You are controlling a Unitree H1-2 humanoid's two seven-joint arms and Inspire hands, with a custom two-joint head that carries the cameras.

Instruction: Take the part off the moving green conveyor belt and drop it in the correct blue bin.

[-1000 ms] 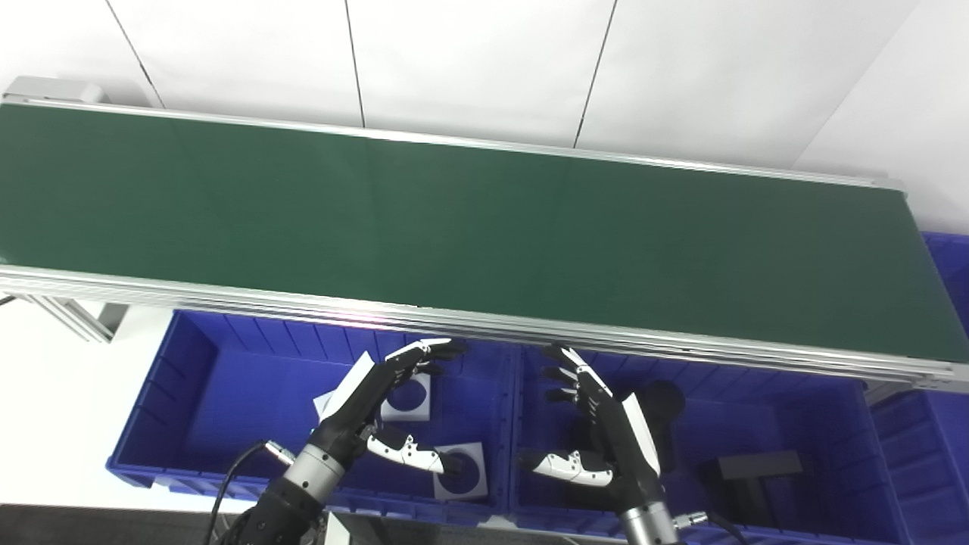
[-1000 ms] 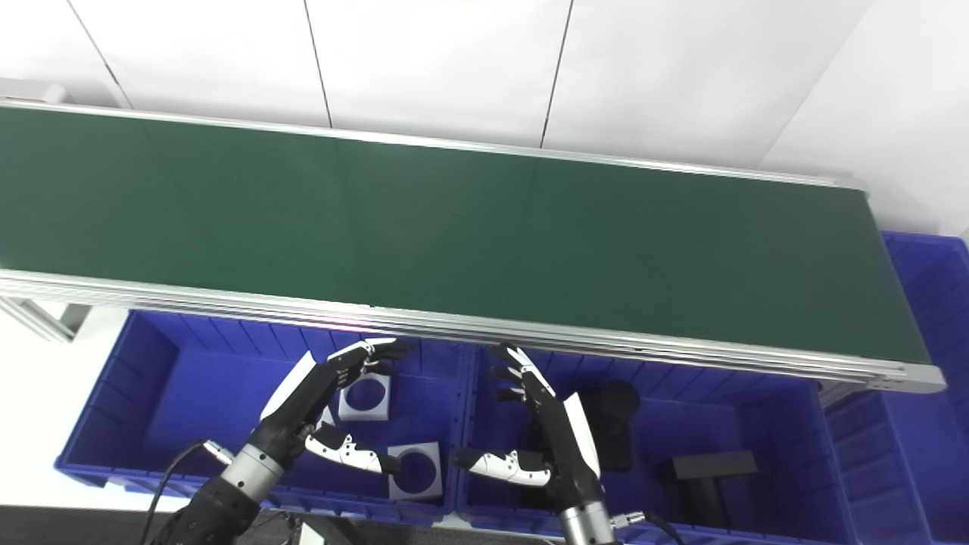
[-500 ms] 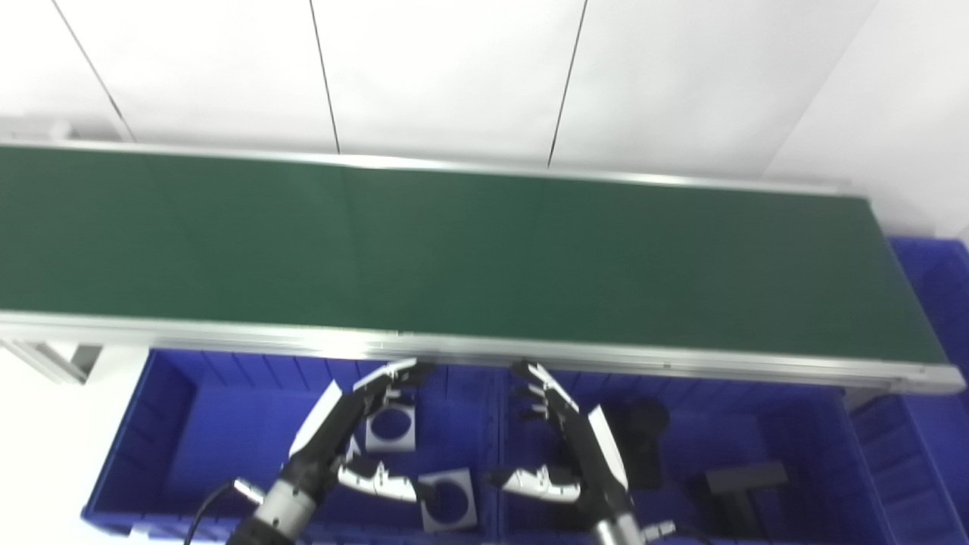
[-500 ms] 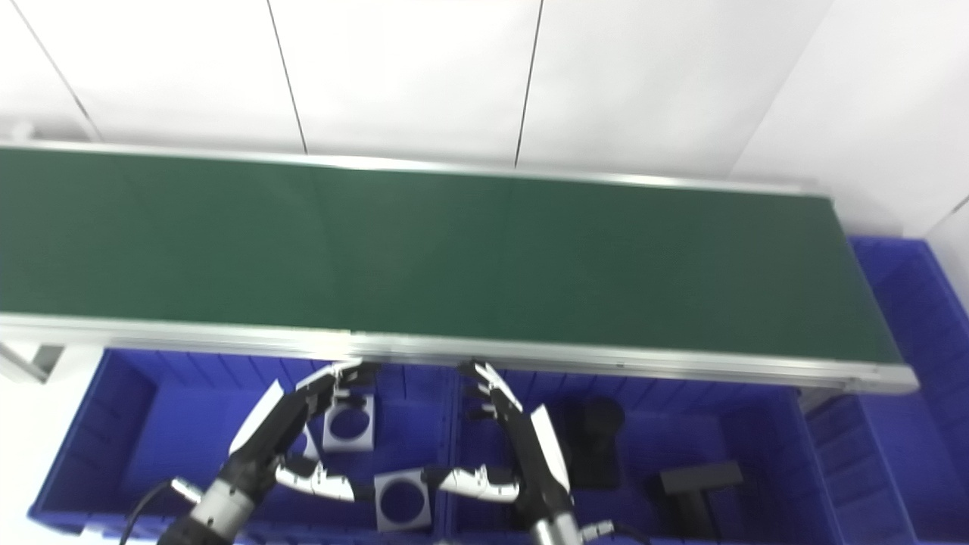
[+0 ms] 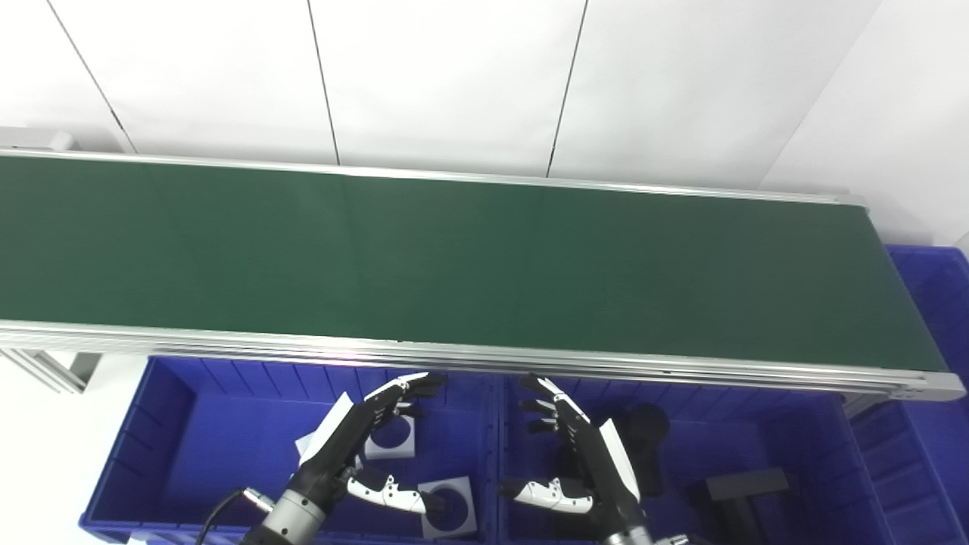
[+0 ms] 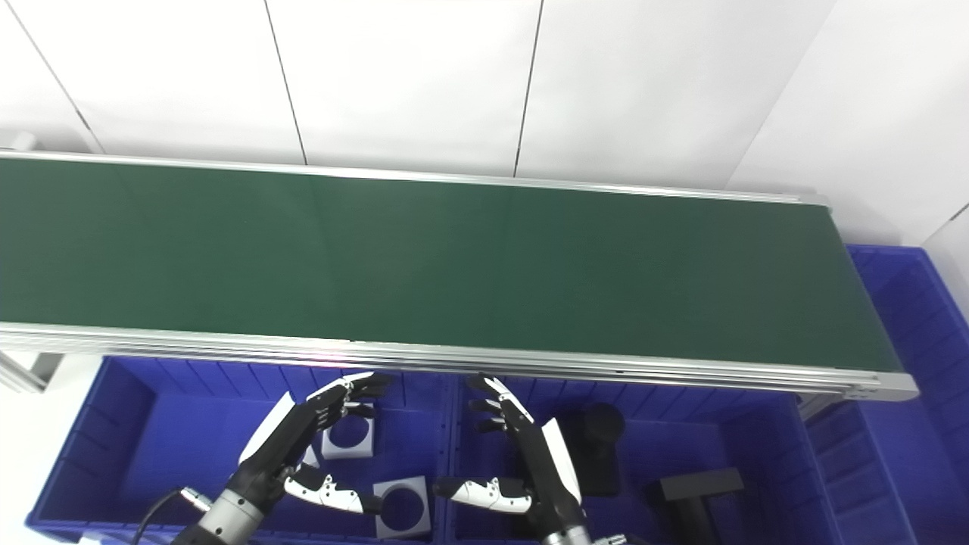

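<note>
While both hands hovered low at the near edge of the scene, the green conveyor belt [image 5: 454,257] lay bare from end to end, a long matte strip with a smooth, faintly sheened surface framed by ribbed aluminium rails [image 5: 484,357]. No part showed anywhere on its surface.

The left hand [image 5: 356,439] hung over the left blue bin [image 5: 182,446], its black fingers [image 5: 412,384] spread apart and reaching toward the rail, its white-shelled thumb pointing right, holding nothing. The right hand [image 5: 587,454] hung over the right blue bin [image 5: 817,424], its fingers [image 5: 549,390] likewise splayed and empty, the white-capped thumb pointing left. The two hands were near each other, on either side of the wall where the bins met.

Both bins were glossy moulded plastic with vertical ribs along their far walls. In the left bin lay flat, pale square plates, each pierced by a round hole: one square plate [image 6: 347,437] just beyond the left hand's fingers and another holed plate [image 6: 403,506] at the near wall, beside the thumb. The right bin held dull black pieces: a rounded black part [image 6: 598,443] just right of the right hand, and a blocky black part [image 6: 693,488] with straight edges farther right. A third blue bin [image 5: 939,303] stood past the belt's right end, its ribbed wall partly in view.
</note>
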